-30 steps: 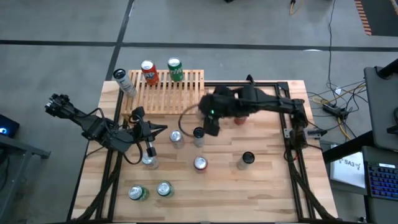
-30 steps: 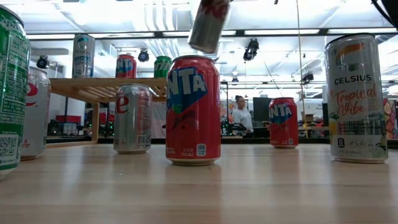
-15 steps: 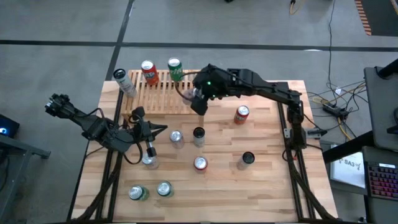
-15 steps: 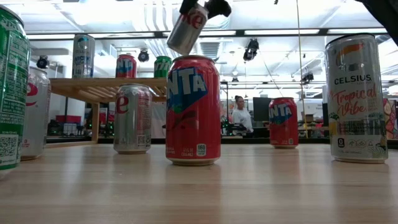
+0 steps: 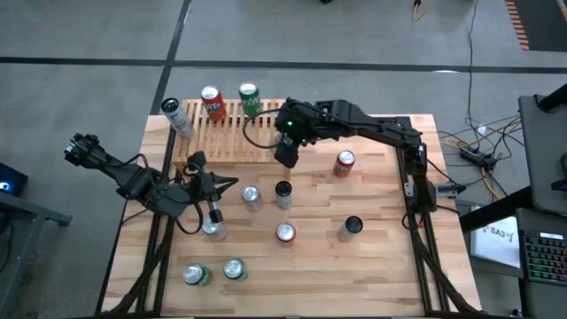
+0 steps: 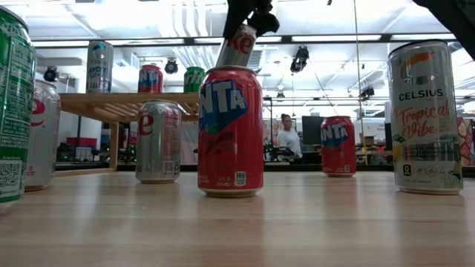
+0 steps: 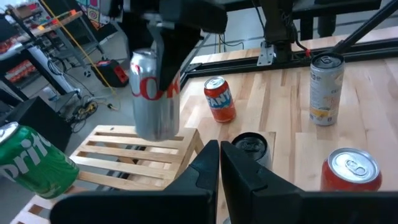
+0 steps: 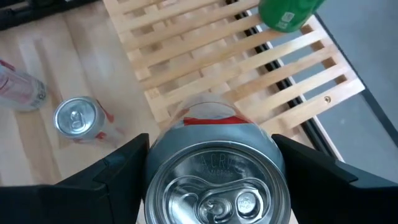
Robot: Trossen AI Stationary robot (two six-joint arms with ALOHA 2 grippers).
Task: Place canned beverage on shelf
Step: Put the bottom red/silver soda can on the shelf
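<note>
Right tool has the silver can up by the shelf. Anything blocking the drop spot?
Nothing visible. The right tool holds the silver can above the shelf's near right corner; slats there are bare. The green can and red can stand along the far edge.

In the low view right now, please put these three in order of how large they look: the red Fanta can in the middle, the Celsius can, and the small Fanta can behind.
1. Celsius can: it looks largest.
2. Middle red Fanta can: next in size.
3. Small Fanta can behind: clearly smallest, though it stands farther from the camera.
</note>
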